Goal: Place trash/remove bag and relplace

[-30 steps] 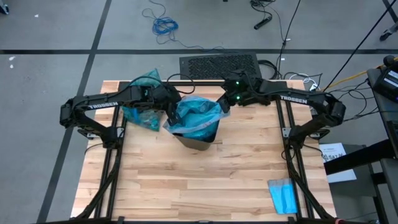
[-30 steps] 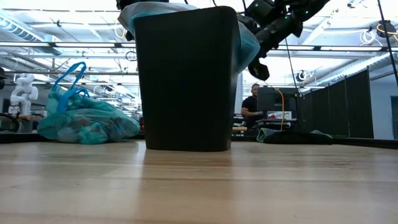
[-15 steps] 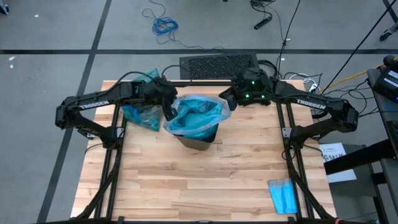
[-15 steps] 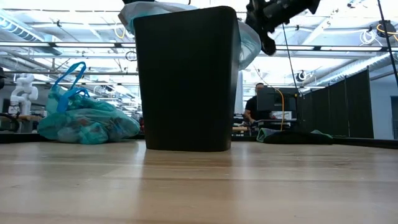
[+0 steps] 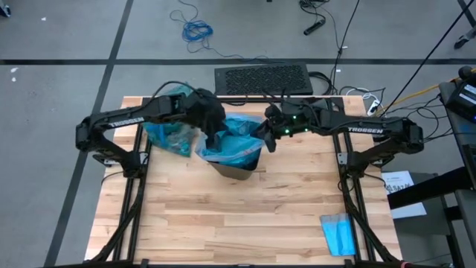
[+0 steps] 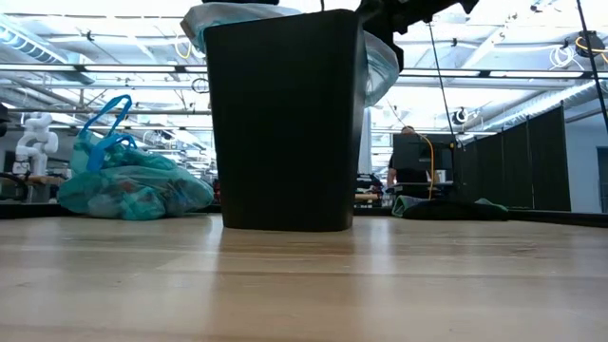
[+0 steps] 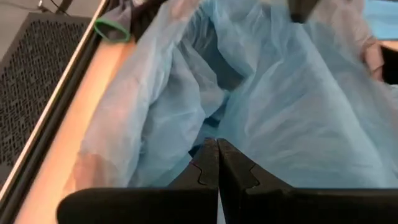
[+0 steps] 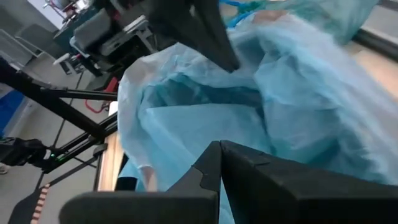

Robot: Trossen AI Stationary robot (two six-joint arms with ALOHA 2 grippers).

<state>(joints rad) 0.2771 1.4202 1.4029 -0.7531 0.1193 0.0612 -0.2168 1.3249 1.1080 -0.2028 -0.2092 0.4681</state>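
High view: both claws clenched over the sky-blue bag (image 5: 236, 141) lining the bin (image 6: 283, 123); left claw (image 5: 216, 140), right claw (image 5: 266, 141).

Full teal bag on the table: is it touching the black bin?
Apart. The low view shows bare table edge and background between the full teal bag and the black bin.

Beneath both pincers the sky-blue bag (image 5: 236, 141) hides the bin's (image 6: 283, 123) inside; any trash there cannot be seen. In the low view the picture's upper edge cuts off the arms. The knotted teal bag's (image 6: 128, 185) contents are too blurred to tell.
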